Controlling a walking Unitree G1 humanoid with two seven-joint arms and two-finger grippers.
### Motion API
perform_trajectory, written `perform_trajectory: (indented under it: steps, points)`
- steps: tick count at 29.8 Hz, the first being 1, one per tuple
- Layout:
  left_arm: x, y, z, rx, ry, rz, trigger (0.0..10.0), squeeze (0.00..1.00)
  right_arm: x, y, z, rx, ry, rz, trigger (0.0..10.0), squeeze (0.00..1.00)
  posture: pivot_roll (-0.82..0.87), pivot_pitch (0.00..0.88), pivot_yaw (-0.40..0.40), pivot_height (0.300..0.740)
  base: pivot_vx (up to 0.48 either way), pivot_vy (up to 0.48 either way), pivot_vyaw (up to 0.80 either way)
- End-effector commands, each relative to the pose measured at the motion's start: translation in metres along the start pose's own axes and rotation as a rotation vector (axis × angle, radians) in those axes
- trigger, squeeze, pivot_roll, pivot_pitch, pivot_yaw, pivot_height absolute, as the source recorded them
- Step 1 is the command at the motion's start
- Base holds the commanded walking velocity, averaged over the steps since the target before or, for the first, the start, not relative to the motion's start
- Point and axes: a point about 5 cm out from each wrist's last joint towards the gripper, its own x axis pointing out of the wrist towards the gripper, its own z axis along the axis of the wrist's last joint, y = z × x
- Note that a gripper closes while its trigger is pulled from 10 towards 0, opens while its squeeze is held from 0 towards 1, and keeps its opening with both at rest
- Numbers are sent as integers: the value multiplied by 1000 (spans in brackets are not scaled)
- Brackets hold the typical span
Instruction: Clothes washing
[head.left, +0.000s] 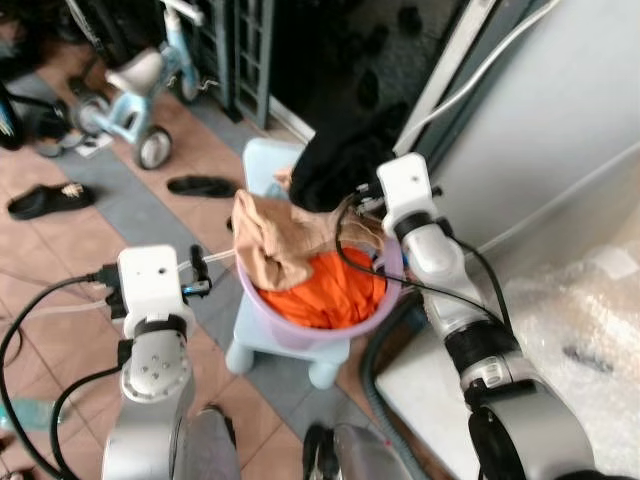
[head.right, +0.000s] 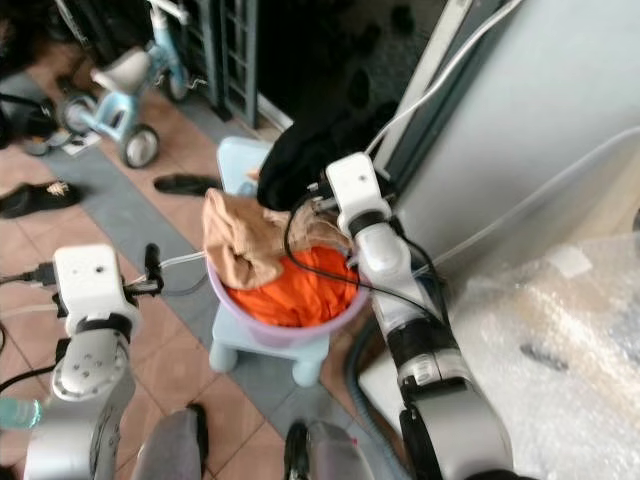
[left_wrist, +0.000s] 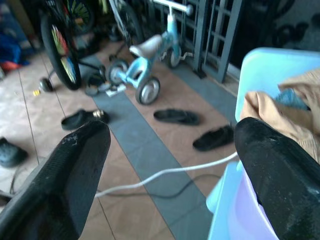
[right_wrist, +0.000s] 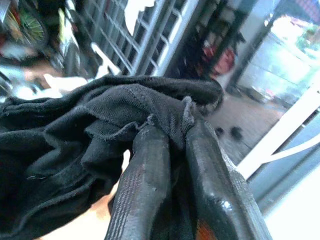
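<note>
Tiled floor is crossed at twelve o'clock as a black garment (right_wrist: 75, 145) is clenched in the right hand (right_wrist: 172, 145), lifted from the basin (head.left: 300, 325) for washing; the left hand (left_wrist: 170, 165) is held released.

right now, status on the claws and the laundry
Right claw shut on black garment, lifted over the basin. Left claw open beside the basin. Orange cloth and tan garment in basin. White hose on floor.

Matt black knit cloth (right_wrist: 90, 145) – scuffed rubbery fingers (right_wrist: 145, 190) – smooth lilac plastic basin (head.left: 300, 328), crumpled orange fabric (head.left: 330, 290)
</note>
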Motion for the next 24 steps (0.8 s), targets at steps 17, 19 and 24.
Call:
perform_trajectory:
  steps: [17,19,24]
  points:
    - [32,-18,-1,0,-77,-132,10000,0,-52,-32,12,-46,31,-201,10000,0,-13,0,-6,740,0,-16,-45]
    - [31,-19,-5,6,-73,-148,10000,0,-52,-33,11,-43,45,-229,10000,0,-12,0,1,740,0,-270,-769]
    - [29,-21,-9,14,-71,-165,10000,0,-49,-33,18,-68,22,-249,10000,0,-15,0,7,740,0,-266,-768]
